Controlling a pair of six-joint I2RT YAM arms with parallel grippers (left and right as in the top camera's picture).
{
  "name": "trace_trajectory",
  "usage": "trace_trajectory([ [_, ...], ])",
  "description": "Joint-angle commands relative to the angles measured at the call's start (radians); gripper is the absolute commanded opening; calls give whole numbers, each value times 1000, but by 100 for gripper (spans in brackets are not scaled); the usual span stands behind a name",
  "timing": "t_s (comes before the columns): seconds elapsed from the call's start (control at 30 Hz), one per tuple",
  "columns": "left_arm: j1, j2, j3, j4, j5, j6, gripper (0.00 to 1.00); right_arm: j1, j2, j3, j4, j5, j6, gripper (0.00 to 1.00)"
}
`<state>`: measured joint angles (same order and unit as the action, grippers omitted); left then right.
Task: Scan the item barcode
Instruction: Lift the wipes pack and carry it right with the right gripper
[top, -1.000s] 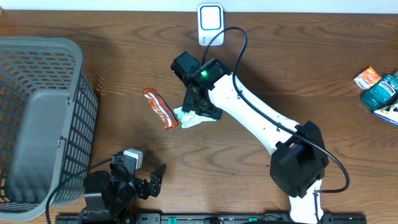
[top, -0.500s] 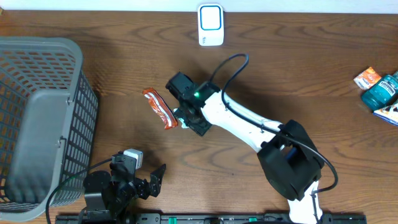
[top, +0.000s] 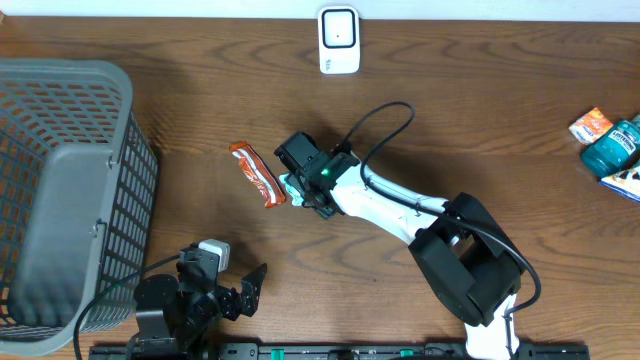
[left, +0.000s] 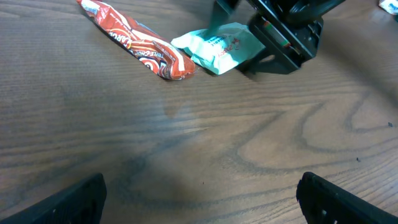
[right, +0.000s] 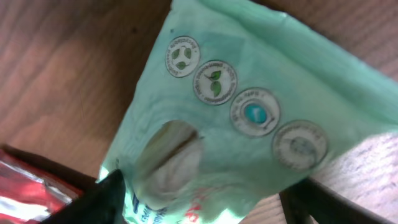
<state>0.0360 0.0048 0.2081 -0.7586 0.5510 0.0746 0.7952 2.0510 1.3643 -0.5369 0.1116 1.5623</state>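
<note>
Right arm pulls back from scanner (top: 338, 38), toward front-left. Near: left gripper (left: 202, 186) spread wide, idle. Mid-table: right gripper (top: 300, 190) closes around green packet (left: 221, 46); packet touches table just beside red snack bar (left: 140, 46). Likely pick-up. Next: grip, carry off to the right.

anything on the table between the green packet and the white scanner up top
Nothing visible. The wood between the green packet and the white scanner shows nothing lying on it. The red snack bar lies beside the packet, on the side away from that line.
</note>
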Motion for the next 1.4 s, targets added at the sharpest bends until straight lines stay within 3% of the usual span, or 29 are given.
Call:
trace_trajectory([
  [0.0,4,-1,4,-4,2,-2,98,-14,50,-55,-28,28,-10,45],
  [0.2,4,-1,4,-4,3,-2,98,-29,47,-54,-40,28,-173,1],
  [0.4,4,-1,4,-4,2,-2,98,-114,-83,-39,-280,-151,-236,1],
  [0.53,4,-1,4,-4,2,-2,98,-216,-221,-36,-425,-265,-390,2],
  [0.83,4,-1,4,-4,2,-2,98,-435,-436,-36,-866,-653,-240,2],
  [0.93,4,-1,4,-4,2,-2,98,-484,-441,-36,-949,-768,-244,8],
  [1.13,4,-1,4,-4,2,-2,98,-494,-441,-37,-981,-811,-243,5],
  [1.3,4,-1,4,-4,2,-2,98,-494,-441,-37,-971,-970,-246,3],
  [1.37,4,-1,4,-4,2,-2,98,-497,-441,-37,-893,-993,-168,1],
])
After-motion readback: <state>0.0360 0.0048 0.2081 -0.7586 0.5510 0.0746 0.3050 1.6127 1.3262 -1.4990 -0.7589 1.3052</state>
